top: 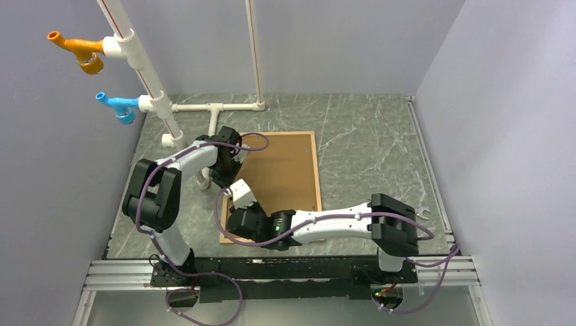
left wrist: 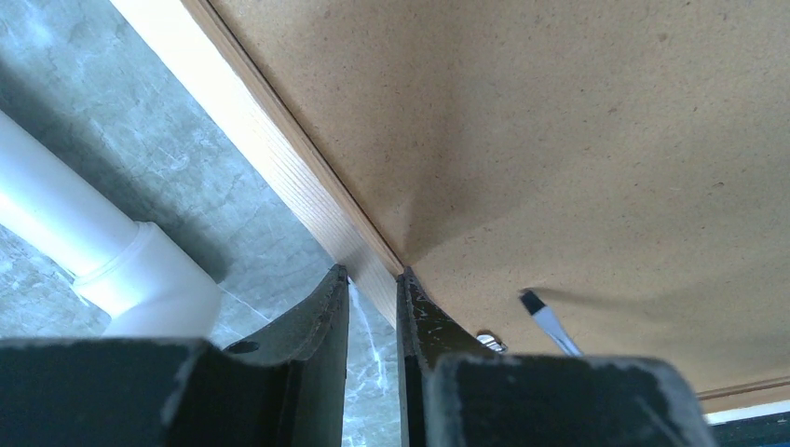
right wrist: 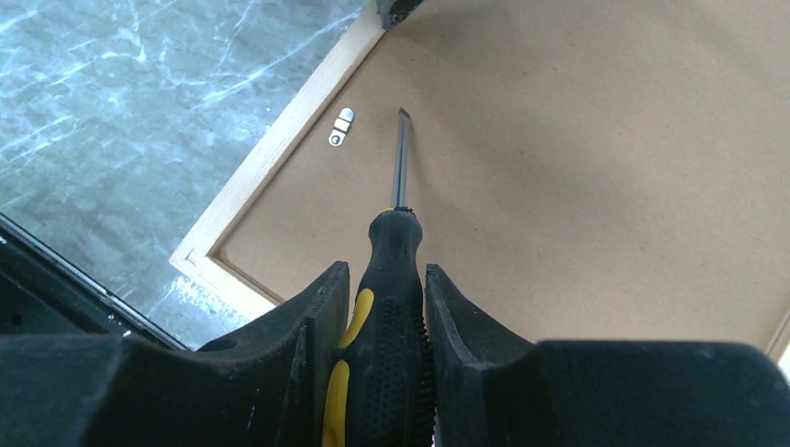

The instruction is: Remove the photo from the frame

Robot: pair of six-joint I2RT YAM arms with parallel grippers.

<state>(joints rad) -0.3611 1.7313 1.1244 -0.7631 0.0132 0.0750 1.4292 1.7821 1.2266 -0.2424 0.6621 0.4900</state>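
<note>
The frame (top: 318, 170) lies face down near the middle of the table (top: 380, 136), closer to its left edge. The photo (top: 285, 170) sits inside it, plain brown back up; removal is not yet done. The right gripper (right wrist: 384, 272) is clamped on a screwdriver (right wrist: 396, 307), with the blade tip just beside 1 metal clip (right wrist: 342, 128) near the left moulding. The left gripper (left wrist: 373, 279) is nearly closed, pinching that moulding about midway along it. Remaining, by judgement: free the clip, then lift the photo out.
</note>
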